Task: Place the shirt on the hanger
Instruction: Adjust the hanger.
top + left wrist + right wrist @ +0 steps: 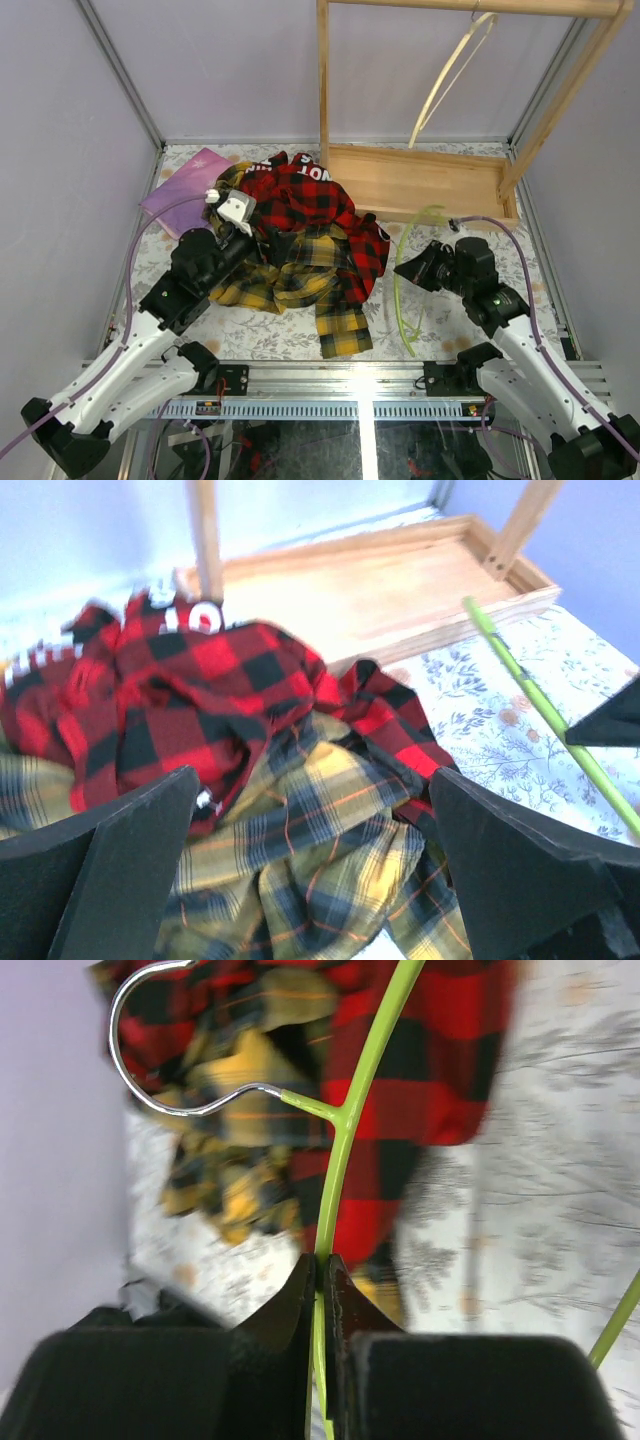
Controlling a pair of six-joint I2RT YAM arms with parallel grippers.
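The yellow-and-black plaid shirt (300, 282) (300, 850) (240, 1075) lies crumpled on the table, partly under a red-and-black plaid garment (310, 200). My left gripper (262, 243) (315, 880) hovers open over the shirt's left part, with yellow plaid cloth between its spread fingers and nothing gripped. The thin yellow-green hanger (398, 290) (540, 710) (345, 1150) lies to the right of the clothes. Its silver hook (150, 1060) points toward the pile. My right gripper (410, 268) (322, 1265) is shut on the hanger's thin bar just below the hook's junction.
A wooden rack with a tray base (415, 180) (380, 590) stands at the back right, and a cream curved hanger (450, 75) hangs from its top bar. A pink cloth (185, 185) lies at the back left. The red garment (200, 680) (440, 1060) overlaps the shirt.
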